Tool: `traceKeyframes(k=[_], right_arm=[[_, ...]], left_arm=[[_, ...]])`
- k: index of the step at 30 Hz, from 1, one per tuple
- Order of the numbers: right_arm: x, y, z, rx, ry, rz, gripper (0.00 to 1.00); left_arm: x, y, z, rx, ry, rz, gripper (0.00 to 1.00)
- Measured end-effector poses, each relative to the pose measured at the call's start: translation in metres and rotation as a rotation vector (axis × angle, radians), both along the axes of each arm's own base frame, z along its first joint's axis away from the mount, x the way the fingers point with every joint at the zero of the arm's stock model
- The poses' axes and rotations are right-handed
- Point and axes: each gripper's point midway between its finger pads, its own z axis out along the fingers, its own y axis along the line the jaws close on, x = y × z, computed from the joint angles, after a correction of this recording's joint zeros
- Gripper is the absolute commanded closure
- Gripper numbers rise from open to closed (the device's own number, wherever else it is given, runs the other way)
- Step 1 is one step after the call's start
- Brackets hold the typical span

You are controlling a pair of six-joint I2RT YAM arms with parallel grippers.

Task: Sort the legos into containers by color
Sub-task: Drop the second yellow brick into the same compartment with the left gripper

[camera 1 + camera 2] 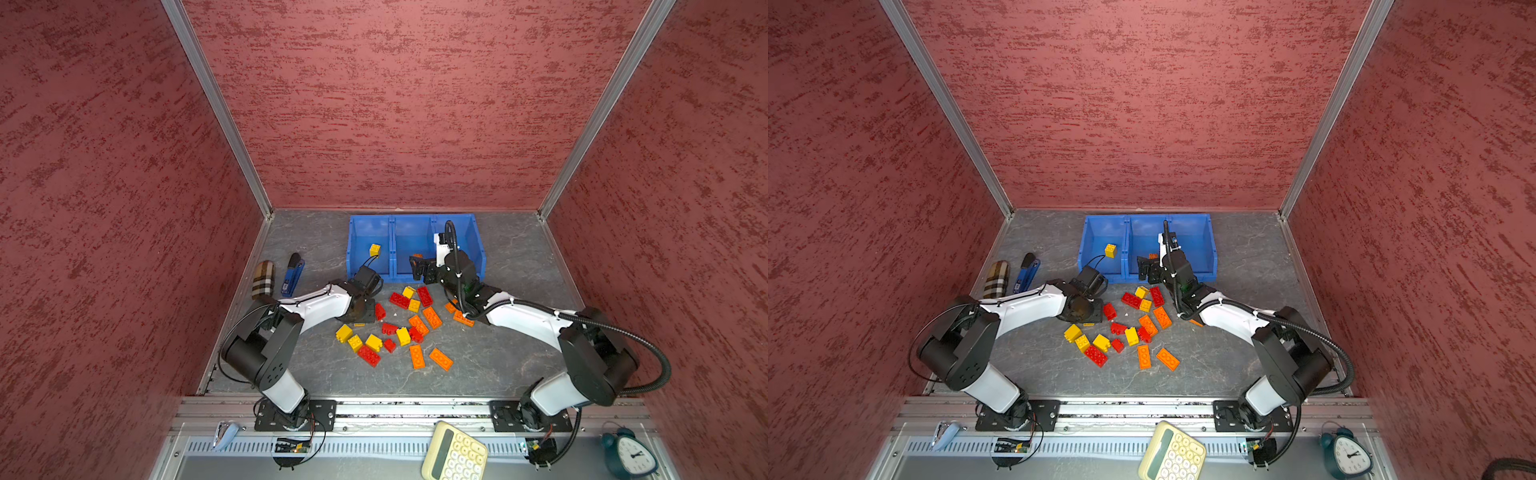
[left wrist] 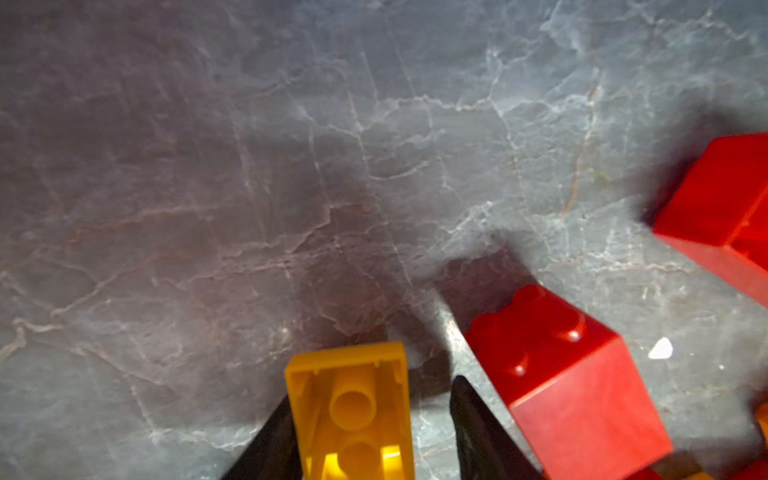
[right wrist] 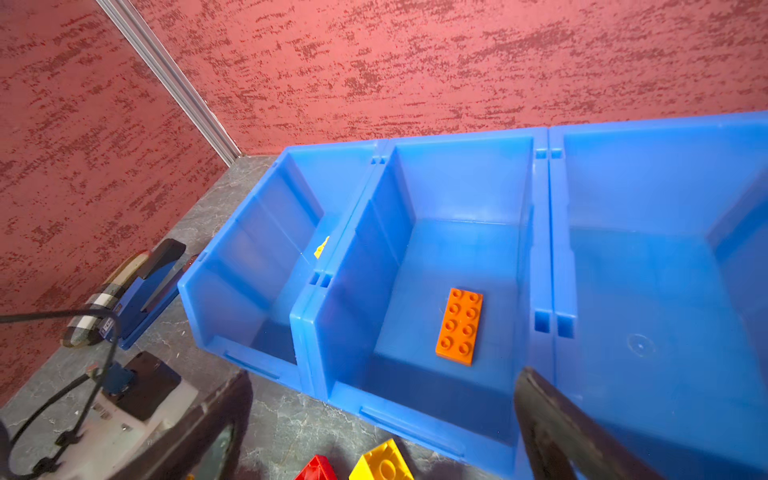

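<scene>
Straddling a yellow brick [image 2: 353,407] with my left pincer [image 2: 370,390], right pincer [image 3: 384,374] spread wide at the bins [image 1: 370,226].

My left pincer is down on the grey table [image 1: 498,365] at the left side of the loose legos [image 1: 399,328]. The yellow brick lies between its fingers [image 2: 274,440], hollow underside toward my wrist camera. One finger is against its side and the other is just off it with a sliver of table between, so nothing is clamped. A red brick [image 2: 573,386] lies just beside that outer finger. My right pincer hangs empty over the low front lip of the middle bin, where a long orange brick [image 3: 459,326] lies flat, studs up. A lone yellow brick [image 1: 374,249] sits in the left bin. Other reds, oranges and yellows lie scattered before the bins.
</scene>
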Motion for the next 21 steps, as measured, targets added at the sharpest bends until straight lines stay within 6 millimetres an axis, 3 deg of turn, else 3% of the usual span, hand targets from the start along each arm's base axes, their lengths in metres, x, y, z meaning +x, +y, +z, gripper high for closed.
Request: traceKeyframes(k=[13, 17, 21], right_arm=[[-0.005, 0.000, -0.007, -0.043, 0.014, 0.024, 0.01], [-0.009, 0.002, -0.013, -0.076, 0.024, 0.046, 0.01], [-0.012, 0.001, -0.018, -0.086, 0.031, 0.051, 0.01]], left_arm=[[0.012, -0.003, 0.002, 0.019, -0.026, -0.002, 0.78], [0.018, -0.005, 0.021, -0.009, -0.084, -0.002, 0.83], [0.037, -0.012, 0.056, -0.037, -0.189, -0.011, 0.83]])
